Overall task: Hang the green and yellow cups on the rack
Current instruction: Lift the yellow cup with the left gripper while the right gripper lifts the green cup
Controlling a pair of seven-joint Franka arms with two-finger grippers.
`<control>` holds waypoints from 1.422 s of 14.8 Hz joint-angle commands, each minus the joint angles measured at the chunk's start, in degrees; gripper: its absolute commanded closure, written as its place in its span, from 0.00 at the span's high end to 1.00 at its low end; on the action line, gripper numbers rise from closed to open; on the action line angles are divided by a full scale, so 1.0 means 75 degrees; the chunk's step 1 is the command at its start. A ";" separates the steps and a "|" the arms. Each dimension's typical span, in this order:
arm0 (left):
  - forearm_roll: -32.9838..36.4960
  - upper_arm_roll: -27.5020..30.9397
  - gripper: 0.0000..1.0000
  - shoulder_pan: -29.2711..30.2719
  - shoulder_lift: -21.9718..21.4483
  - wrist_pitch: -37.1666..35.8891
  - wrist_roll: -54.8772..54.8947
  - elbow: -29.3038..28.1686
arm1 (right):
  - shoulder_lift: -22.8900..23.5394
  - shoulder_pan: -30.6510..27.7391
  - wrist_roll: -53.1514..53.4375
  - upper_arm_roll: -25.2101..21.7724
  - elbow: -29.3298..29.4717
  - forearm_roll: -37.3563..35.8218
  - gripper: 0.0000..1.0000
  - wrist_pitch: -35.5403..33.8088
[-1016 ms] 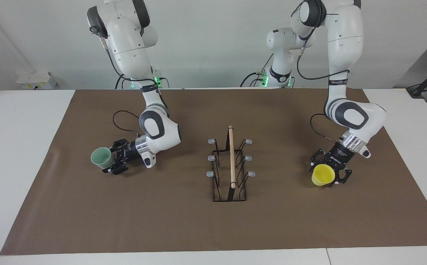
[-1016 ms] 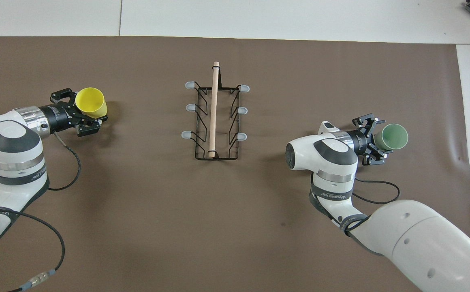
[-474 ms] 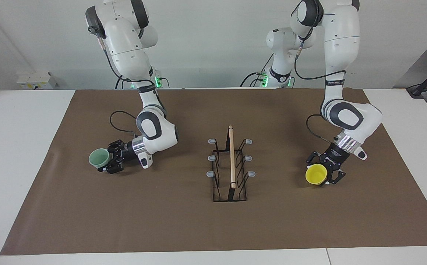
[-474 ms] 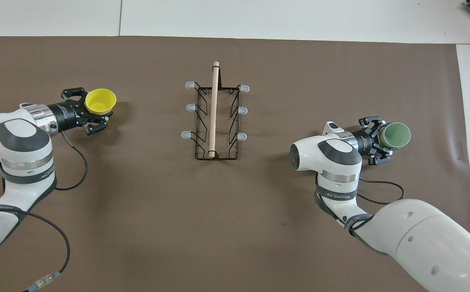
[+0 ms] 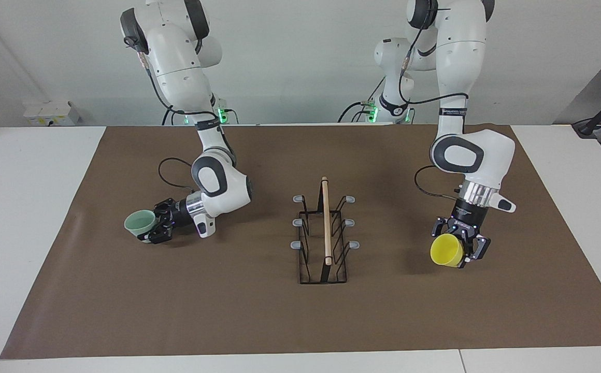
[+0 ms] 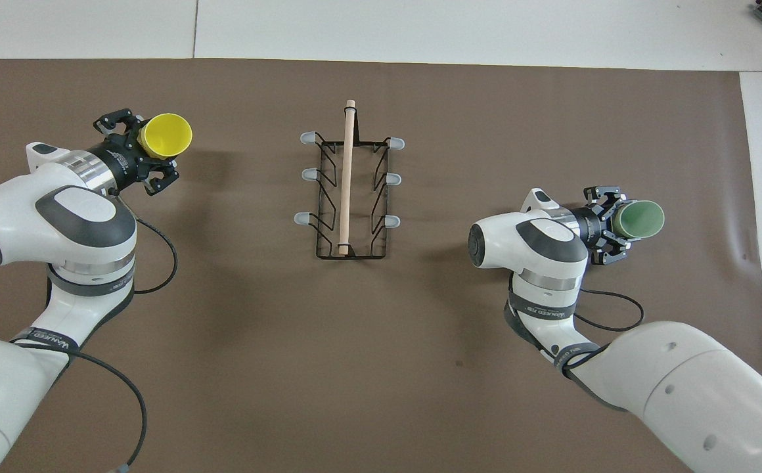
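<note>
Nearest the robots' end of the table, the right gripper (image 5: pixel 154 229) now grips the green cup (image 5: pixel 139 224), its fingers having clamped shut within the last second; a moment before the cup sat loose between spread fingers. The cup is nearly upright, its mouth pointing mostly up, its base end tucked between the fingers. The rack (image 5: pixel 324 238) stands in the middle of the mat, between the two arms and well apart from both cups, all six grey-tipped prongs bare. Over the mat toward the left arm's end, the left gripper (image 5: pixel 461 247) has likewise closed on the yellow cup (image 5: pixel 446 250) and its wrist has swung more upright, lifting the cup clear of the mat; in the overhead view the yellow cup (image 6: pixel 165 135) tilts with its mouth pointing away from the wrist. With both cups now gripped, the pick-up looks done, and the likely next step is carrying each cup to a prong, mouth first.
</note>
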 commanded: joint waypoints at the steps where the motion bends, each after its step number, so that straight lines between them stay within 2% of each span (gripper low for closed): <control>1: -0.0008 0.0146 0.00 -0.0384 -0.0363 0.0917 0.0152 -0.0149 | -0.0302 -0.0064 -0.0018 0.0249 0.0678 0.1152 0.00 0.0145; 3: 0.0155 0.0158 0.00 -0.0491 -0.0585 0.1097 0.0385 -0.0114 | -0.0384 -0.0064 -0.0018 0.0403 0.1252 0.2089 0.00 0.0122; 4: 0.0469 0.0158 0.00 -0.0491 -0.0714 0.1016 0.0410 -0.0114 | -0.0559 -0.0076 -0.0029 0.0426 0.1301 0.2489 0.00 0.0157; 6: 0.1603 0.0170 0.00 -0.0398 -0.0866 0.0329 0.0410 -0.0056 | -0.1004 -0.0262 -0.0146 0.0450 0.1325 0.3436 0.00 0.0401; 9: 0.3957 0.0543 0.00 -0.0151 -0.0984 -0.2119 0.0398 0.0657 | -0.1649 -0.0614 -0.0345 0.0450 0.1313 0.5160 0.00 0.1000; 13: 0.7541 0.0580 0.00 -0.0255 -0.1125 -0.3879 0.0340 0.1420 | -0.2329 -0.0908 -0.0743 0.0450 0.1243 0.7327 0.00 0.1679; 15: 0.9114 0.0533 0.00 -0.0605 -0.1370 -0.4176 0.0304 0.1410 | -0.2540 -0.1036 -0.0814 0.0450 0.1232 0.8335 0.00 0.2019; 18: 0.9717 0.0545 0.00 -0.1145 -0.1675 -0.4527 0.0211 0.1235 | -0.2926 -0.1131 -0.1072 0.0438 0.1127 1.0069 0.00 0.2266; 21: 1.1284 0.0533 0.00 -0.1801 -0.1956 -0.4482 -0.0395 0.0883 | -0.3419 -0.1142 -0.1340 0.0438 0.0834 1.1465 0.00 0.2547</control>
